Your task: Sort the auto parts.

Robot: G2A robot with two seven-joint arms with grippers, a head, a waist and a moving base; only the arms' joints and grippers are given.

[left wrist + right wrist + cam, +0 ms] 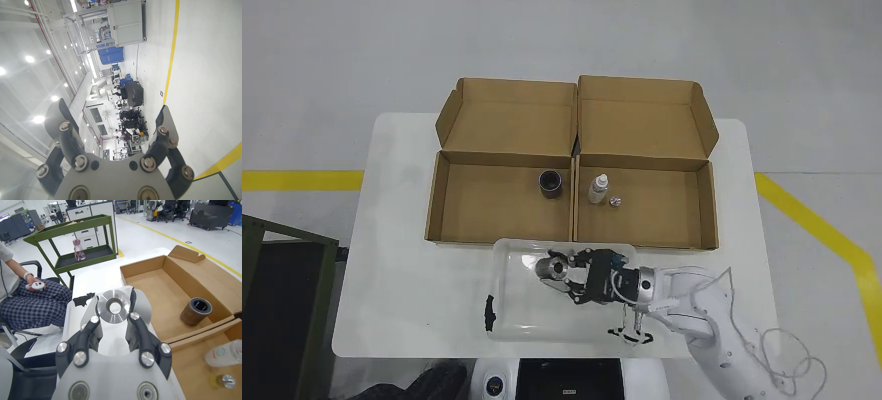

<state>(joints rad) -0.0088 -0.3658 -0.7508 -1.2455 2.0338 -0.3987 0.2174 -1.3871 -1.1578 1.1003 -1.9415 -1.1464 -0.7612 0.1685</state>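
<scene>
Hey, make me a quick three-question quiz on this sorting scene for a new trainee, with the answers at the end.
1. True or false: the right gripper is shut on a metal ring.
2. Which of these lies in the left cardboard box? A: a dark cylinder. B: a spanner. C: a tyre.
3. Fill in: the fingers of the left gripper are ___.

Key: 1 true; 2 A; 3 open.
</scene>
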